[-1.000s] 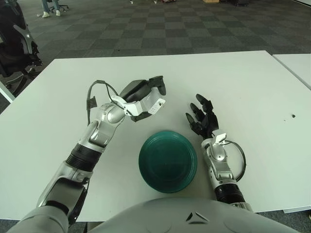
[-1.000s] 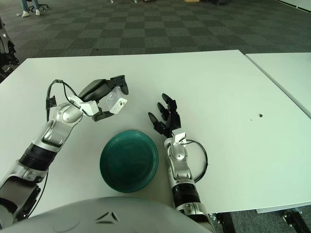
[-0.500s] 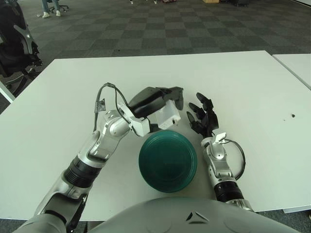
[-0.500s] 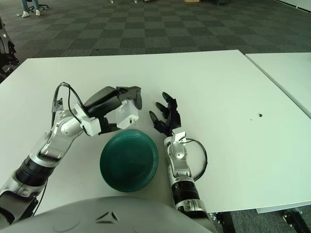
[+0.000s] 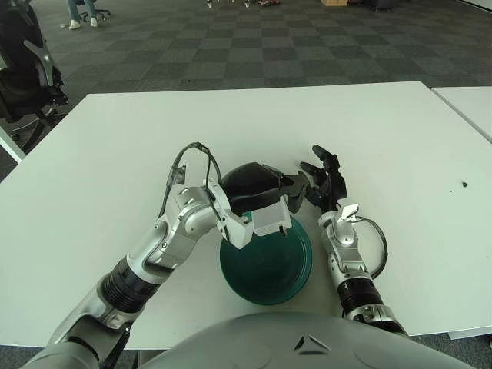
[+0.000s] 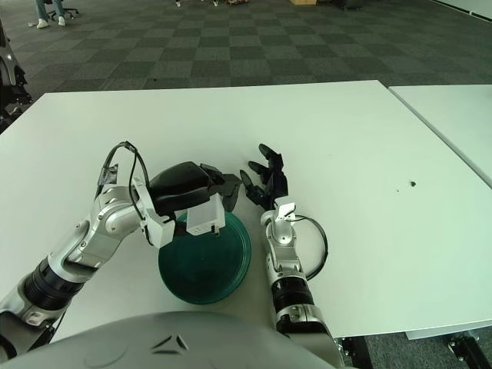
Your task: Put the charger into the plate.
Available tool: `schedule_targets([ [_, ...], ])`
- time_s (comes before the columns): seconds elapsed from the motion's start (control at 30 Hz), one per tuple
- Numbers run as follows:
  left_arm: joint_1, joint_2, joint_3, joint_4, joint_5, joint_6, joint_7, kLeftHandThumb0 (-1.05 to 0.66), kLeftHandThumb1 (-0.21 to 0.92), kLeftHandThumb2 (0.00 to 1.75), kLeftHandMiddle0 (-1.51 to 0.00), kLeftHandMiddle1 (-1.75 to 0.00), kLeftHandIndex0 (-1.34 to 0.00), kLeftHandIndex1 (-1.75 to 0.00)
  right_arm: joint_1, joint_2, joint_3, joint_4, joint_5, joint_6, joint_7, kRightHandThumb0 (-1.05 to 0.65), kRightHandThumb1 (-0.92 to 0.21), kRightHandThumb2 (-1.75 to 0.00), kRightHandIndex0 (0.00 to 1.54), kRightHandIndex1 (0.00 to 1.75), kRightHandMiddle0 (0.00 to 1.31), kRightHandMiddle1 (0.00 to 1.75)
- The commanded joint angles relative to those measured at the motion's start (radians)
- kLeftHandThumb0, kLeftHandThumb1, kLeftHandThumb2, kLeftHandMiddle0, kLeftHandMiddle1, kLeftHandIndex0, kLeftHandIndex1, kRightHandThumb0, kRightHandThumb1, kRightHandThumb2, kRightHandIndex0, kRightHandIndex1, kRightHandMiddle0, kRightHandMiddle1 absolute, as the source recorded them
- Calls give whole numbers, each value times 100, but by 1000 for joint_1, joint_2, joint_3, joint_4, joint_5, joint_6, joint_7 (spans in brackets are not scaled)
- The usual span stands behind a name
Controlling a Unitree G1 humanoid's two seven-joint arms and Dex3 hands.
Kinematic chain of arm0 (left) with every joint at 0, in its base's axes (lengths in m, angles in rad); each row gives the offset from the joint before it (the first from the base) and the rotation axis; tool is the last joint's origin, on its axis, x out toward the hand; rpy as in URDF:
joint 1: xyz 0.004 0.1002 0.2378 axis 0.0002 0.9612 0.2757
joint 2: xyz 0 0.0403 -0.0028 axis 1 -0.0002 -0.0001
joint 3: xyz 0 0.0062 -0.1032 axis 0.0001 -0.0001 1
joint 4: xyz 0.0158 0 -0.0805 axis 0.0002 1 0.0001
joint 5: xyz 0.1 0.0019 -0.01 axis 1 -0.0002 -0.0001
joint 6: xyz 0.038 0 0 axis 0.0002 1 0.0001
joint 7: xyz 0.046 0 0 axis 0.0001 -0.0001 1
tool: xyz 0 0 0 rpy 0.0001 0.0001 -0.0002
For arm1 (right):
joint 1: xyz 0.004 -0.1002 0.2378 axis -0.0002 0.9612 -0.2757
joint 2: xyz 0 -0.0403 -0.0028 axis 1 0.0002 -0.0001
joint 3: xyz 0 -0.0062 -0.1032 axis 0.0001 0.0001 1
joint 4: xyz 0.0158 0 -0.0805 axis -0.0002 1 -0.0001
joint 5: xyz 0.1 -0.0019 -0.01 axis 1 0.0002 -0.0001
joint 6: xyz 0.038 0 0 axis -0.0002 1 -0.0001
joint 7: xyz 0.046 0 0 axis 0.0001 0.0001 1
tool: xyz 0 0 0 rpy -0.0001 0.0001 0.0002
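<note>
A big white table (image 5: 384, 123) fills most of the view. Beside it, to the right, is a second white table (image 5: 469, 104). Behind the big table the floor (image 5: 254, 46) is a dark gray carpet with checker squares. A black chair (image 5: 27, 73) stands by the table's far left corner. Far behind the table, someone's feet (image 5: 81, 19) stand on the carpet.

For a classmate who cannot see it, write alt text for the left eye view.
The robot's left hand holds a white charger over the far part of a dark green plate on a white table. Its right hand shows just right of the plate, fingers spread, holding nothing.
</note>
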Motion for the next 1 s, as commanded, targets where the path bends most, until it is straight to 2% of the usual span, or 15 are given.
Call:
schedule_targets([
  [0.0,-38,34,-30,50,92,-85,28,0,-11,172,-99,-154,-71,-175,105,28,-30,151,33,76,-2,-67,-81,-37,23,90,0,72],
  [0.27,-42,35,-46,69,97,-98,-70,0,-15,174,-103,-149,-75,-175,122,32,-16,120,20,65,-22,-64,-80,-37,23,88,0,75],
  [0.37,-36,40,-45,77,85,-100,-100,0,-15,175,-103,-148,-76,-175,136,33,-1,79,5,99,-38,-62,-79,-40,23,86,0,74],
  [0.53,-31,42,-44,97,88,-127,-90,0,-15,175,-102,-148,-77,-175,148,32,11,47,1,120,-51,-58,-79,-46,23,83,0,71],
  [0.6,-26,42,-47,108,97,-147,-71,0,-14,175,-101,-151,-76,-175,150,30,17,42,-5,118,-55,-58,-79,-49,22,83,0,70],
  [0.67,-21,41,-49,117,99,-158,-66,-1,-10,175,-94,-163,-72,-174,155,28,26,35,-16,118,-62,-59,-78,-51,21,85,0,70],
  [0.73,-20,39,-52,124,92,-163,-80,-1,-8,170,-91,-168,-75,-163,159,25,34,26,-26,122,-66,-61,-78,-52,20,86,0,71],
  [0.8,-20,38,-56,129,86,-163,-101,-1,6,159,-74,-172,-67,-170,163,23,39,16,-31,130,-64,-64,-78,-53,19,88,0,71],
  [0.83,-20,38,-58,131,84,-161,-111,-16,22,140,-84,-173,-59,-172,165,22,41,11,-31,134,-62,-65,-78,-53,19,88,0,71],
  [0.9,-21,38,-63,132,82,-157,-128,-29,36,123,-94,-174,-52,-173,169,21,44,2,-31,142,-57,-66,-79,-53,18,88,0,70],
  [0.93,-22,38,-67,135,80,-155,-139,-32,41,118,-92,-174,-50,-173,170,19,46,-1,-31,146,-54,-67,-80,-52,18,87,0,70],
  [0.97,-23,38,-70,137,80,-154,-148,-52,57,94,-85,-174,-38,-172,171,18,47,-4,-31,150,-52,-68,-81,-49,18,85,0,69],
])
